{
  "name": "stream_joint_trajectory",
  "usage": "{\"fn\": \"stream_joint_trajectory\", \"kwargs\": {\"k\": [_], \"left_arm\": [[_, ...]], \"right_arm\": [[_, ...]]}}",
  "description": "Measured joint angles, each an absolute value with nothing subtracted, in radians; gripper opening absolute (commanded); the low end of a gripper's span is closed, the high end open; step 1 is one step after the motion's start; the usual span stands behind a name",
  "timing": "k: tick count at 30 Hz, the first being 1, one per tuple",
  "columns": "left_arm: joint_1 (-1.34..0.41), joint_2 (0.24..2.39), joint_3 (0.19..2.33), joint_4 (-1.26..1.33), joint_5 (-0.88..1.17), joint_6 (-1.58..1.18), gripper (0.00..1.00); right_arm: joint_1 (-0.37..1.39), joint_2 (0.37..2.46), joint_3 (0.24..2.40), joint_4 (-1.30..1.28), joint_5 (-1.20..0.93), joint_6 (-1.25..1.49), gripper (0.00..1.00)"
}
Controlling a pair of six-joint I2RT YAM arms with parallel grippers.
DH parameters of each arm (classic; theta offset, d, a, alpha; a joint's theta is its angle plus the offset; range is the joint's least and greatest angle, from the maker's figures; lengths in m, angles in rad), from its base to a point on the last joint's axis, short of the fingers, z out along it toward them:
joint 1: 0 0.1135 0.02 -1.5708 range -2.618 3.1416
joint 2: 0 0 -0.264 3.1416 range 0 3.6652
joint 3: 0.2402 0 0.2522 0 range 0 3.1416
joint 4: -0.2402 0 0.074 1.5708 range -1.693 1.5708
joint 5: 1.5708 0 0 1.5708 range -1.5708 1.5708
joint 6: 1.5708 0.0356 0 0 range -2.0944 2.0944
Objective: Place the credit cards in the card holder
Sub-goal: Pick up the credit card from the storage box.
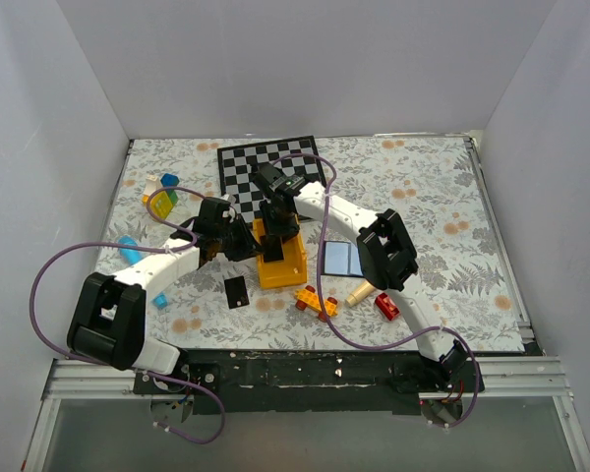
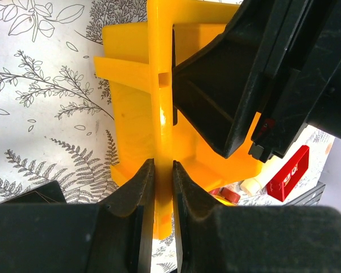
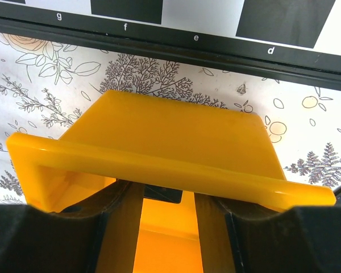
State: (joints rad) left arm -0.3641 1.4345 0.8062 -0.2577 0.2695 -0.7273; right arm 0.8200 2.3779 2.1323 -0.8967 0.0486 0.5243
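Rack point(image 1: 280, 265) — yellow, its wall pinched in left jaws, probably to steady it; right jaws spread over it, gripping nothing visible.

White arm links point(image 1: 162, 261), black joints point(image 1: 106, 320), looping purple cables point(image 1: 33, 290), matte black end effector fingers point(image 2: 131, 199)

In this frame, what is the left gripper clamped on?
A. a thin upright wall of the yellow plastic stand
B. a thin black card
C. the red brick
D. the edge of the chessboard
A: in the left wrist view, the left gripper has one finger pressed on each side of a thin upright wall of the yellow plastic stand.
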Motion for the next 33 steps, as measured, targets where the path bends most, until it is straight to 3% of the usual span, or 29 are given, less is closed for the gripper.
{"fn": "stream_joint_trajectory", "kwargs": {"k": [33], "left_arm": [[-0.369, 1.425, 0.799, -0.252, 0.267, -0.761, 0.0]], "right_arm": [[0.833, 2.404, 2.138, -0.924, 0.046, 0.543, 0.48]]}}
